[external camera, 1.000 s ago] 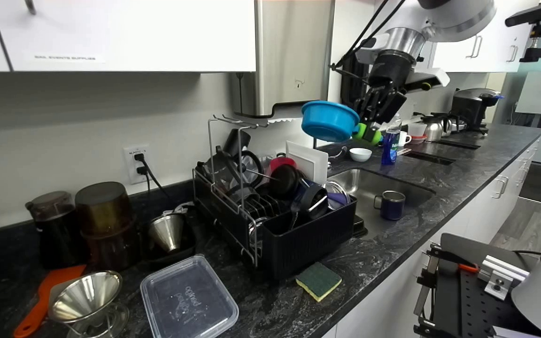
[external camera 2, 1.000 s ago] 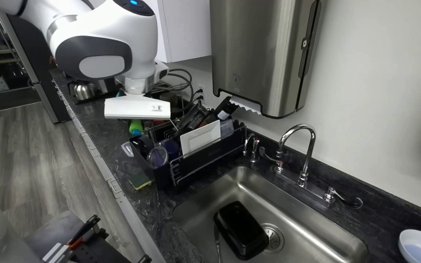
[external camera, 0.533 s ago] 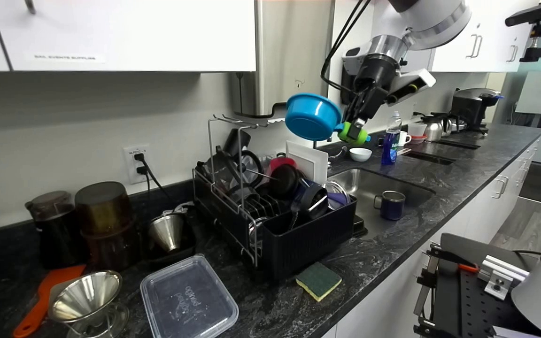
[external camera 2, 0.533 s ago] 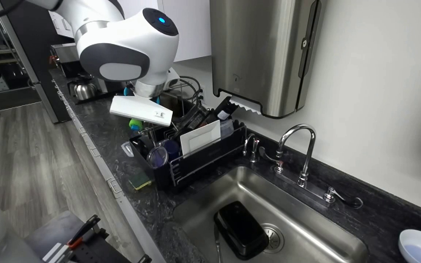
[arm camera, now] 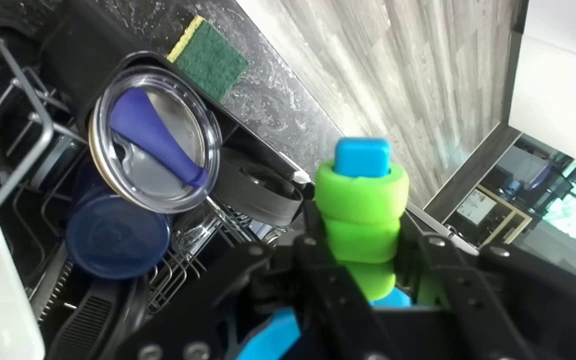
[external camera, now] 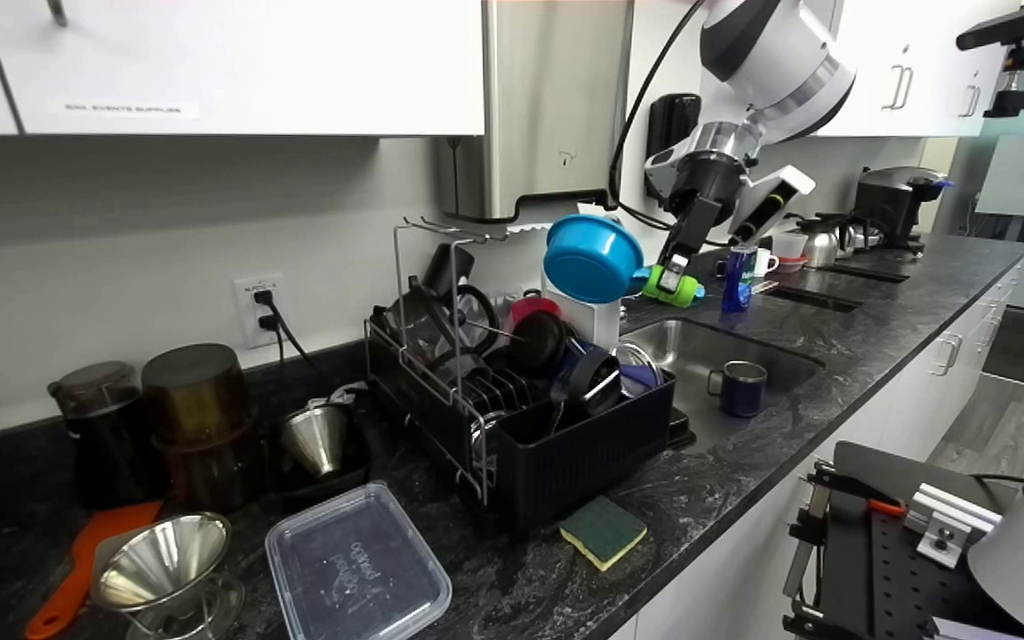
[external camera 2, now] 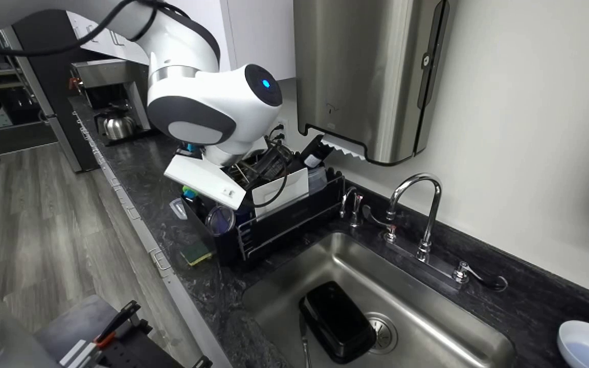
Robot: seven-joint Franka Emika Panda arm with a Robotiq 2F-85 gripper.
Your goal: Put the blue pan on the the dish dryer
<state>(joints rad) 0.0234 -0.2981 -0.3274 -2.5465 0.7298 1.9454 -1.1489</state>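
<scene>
Currently, in an exterior view, your gripper holds the blue pan aloft by its green-sleeved handle, near the dish dryer. In an exterior view, your arm mostly hides the pan (a green bit peeks out). In the wrist view, your fingers pinch the sleeve.

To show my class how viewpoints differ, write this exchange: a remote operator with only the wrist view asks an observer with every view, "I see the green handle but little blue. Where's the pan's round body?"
Observer: In an exterior view, the blue pan shows in front of the white plate, hiding part of it.
Operator: Name something beside the dish dryer outside my view.
Observer: A clear plastic container on the counter.
Operator: And in the sink?
Observer: A black dish lies there.
</scene>
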